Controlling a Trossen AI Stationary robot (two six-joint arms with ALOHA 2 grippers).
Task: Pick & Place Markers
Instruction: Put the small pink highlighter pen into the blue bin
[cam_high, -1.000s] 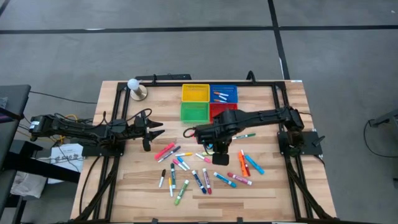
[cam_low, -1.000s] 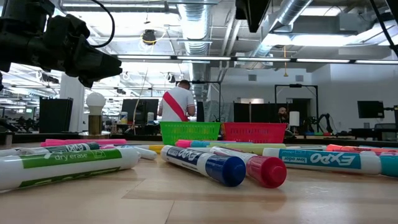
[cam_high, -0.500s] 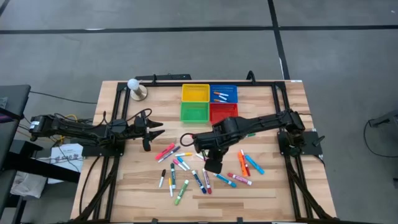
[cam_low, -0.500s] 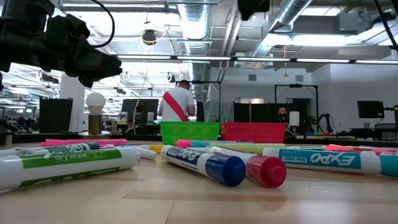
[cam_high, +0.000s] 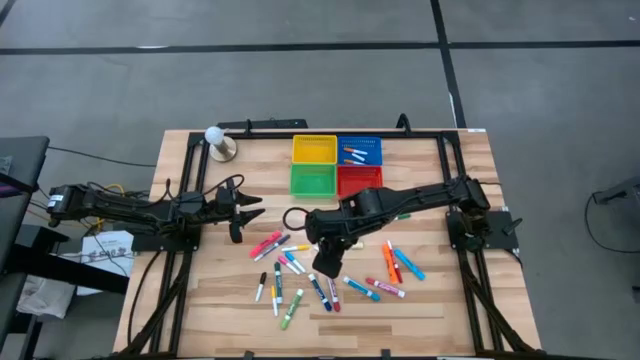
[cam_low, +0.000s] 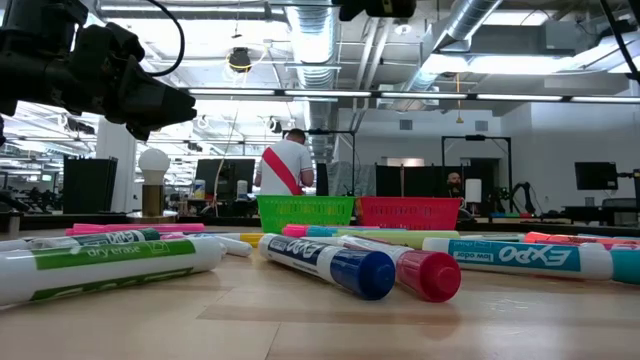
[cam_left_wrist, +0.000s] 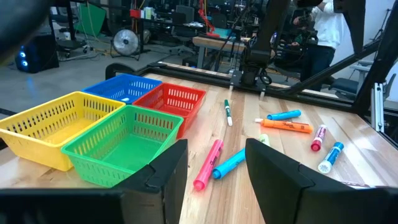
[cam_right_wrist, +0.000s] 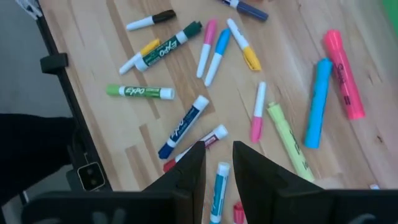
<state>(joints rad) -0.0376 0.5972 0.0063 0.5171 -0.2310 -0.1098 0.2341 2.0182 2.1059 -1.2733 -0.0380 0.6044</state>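
Now right tool has swung from bench centre leftward over the markers scattered on the bench, fingers narrow and empty, likely lining up a pick; left tool waits wide at left edge.

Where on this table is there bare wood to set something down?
Bare wood lies right of the blue basket, along the table's front edge, and between the white ball on its stand and the yellow basket. The centre is crowded with markers under the right hand.
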